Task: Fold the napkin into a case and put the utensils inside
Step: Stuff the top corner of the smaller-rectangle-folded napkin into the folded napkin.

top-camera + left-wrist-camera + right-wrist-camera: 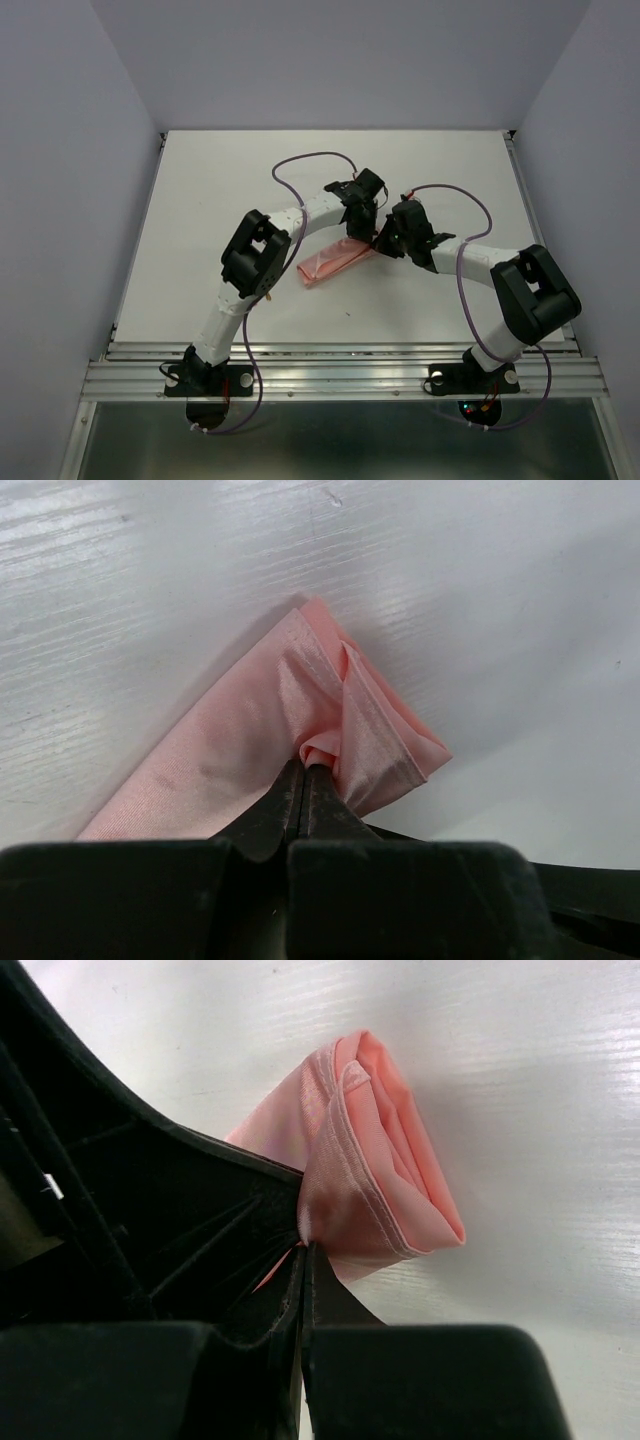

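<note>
Top external view: the napkin (335, 263) lies as a narrow salmon-pink strip on the white tabletop (200, 200), running from near-left to far-right, about midway between the two arms. Both wrists meet over its far-right end. The left fingers (363, 238) come in from the left and the right fingers (384, 240) from the right, just beside each other, and from up here their state cannot be told. Only the tip of a gold utensil shows in this view, beside the left arm. Left wrist view: the left fingers (290, 800) are pressed together, with a small bunch of cloth caught at their tips. The napkin (240, 750) spreads away from them in several stacked layers, and its folded corner points to the far side. Right wrist view: the right fingers (322, 1295) are likewise closed, nipping the near edge of the napkin (375, 1160), whose layers gape a little like the mouth of a pocket. The risk, as I judge it, lies in how little cloth each pinch holds. If only the top layers are caught, a lift or a pull would drag them off the ones beneath and undo the fold. The cloth has a sheen and looks slippery, so a tug could also slide it free of one grip. With both grips crowded at one end, uneven pulling would skew the strip or collapse its opening.
</note>
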Action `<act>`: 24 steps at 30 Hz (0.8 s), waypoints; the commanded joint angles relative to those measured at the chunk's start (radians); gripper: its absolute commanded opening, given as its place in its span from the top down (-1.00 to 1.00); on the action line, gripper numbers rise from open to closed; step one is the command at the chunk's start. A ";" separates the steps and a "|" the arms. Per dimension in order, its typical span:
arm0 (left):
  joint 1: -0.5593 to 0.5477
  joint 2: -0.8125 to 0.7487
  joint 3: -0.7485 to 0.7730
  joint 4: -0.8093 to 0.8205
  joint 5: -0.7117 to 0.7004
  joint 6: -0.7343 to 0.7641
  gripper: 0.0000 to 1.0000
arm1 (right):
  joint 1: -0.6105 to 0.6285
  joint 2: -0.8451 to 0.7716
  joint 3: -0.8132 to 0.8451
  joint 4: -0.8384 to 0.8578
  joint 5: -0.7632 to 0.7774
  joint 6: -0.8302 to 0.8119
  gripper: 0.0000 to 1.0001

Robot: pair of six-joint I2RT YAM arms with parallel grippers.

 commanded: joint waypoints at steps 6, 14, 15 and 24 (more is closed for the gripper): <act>-0.016 -0.068 -0.113 0.081 0.064 -0.002 1.00 | 0.008 -0.025 -0.016 0.031 0.000 -0.005 0.63; -0.015 -0.074 -0.130 0.100 0.068 0.003 1.00 | -0.076 -0.169 -0.118 0.021 0.020 0.076 0.12; -0.015 -0.075 -0.130 0.101 0.070 0.003 1.00 | -0.089 -0.178 -0.129 0.021 0.017 0.084 0.09; -0.016 -0.078 -0.139 0.104 0.070 0.009 1.00 | -0.121 -0.152 -0.180 0.034 -0.026 0.142 0.11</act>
